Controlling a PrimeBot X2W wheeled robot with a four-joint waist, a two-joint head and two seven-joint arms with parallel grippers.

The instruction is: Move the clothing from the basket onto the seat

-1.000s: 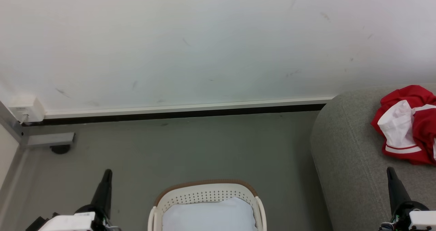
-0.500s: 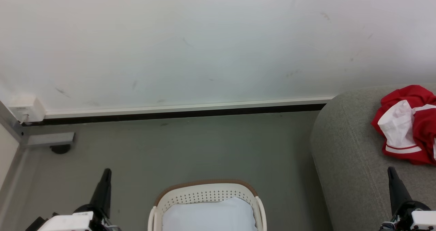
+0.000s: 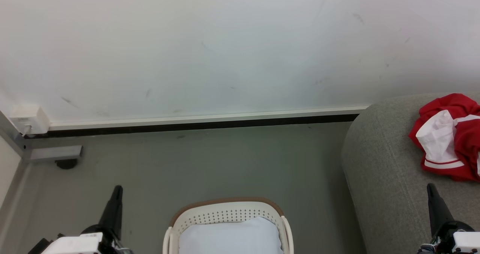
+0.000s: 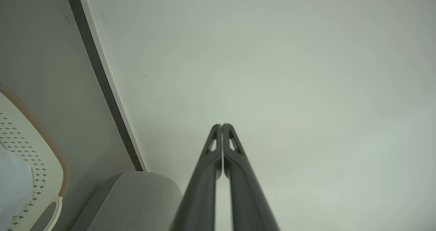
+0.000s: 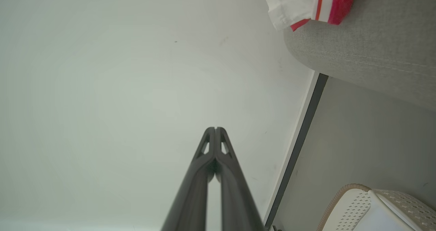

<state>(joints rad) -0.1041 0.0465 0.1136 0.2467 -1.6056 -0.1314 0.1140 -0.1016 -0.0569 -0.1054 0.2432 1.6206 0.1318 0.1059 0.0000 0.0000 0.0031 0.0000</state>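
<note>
My left gripper [image 3: 117, 189] and right gripper [image 3: 431, 187] sit closed and empty, while the bright red-and-white fabric sports garment [image 3: 450, 138] lies on the large grey upholstered seat [image 3: 382, 179], likely soft and light, so I'd pinch a raised fold.

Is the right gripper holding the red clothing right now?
No, the right gripper is shut on nothing, and the clothing lies apart from it on the seat.

The left tool [image 4: 221, 125], its two long dark fingers pressed together, rises from bottom centre against a plain pale wall [image 4: 306, 71]. To the left, a dark baseboard [image 4: 106, 88] slants beside grey floor [image 4: 41, 54]. At lower left are the cream perforated basket [image 4: 34, 152] with a brown rim, holding a pale pad [image 4: 10, 183], and a rounded corner of the grey seat [image 4: 136, 200].
</note>
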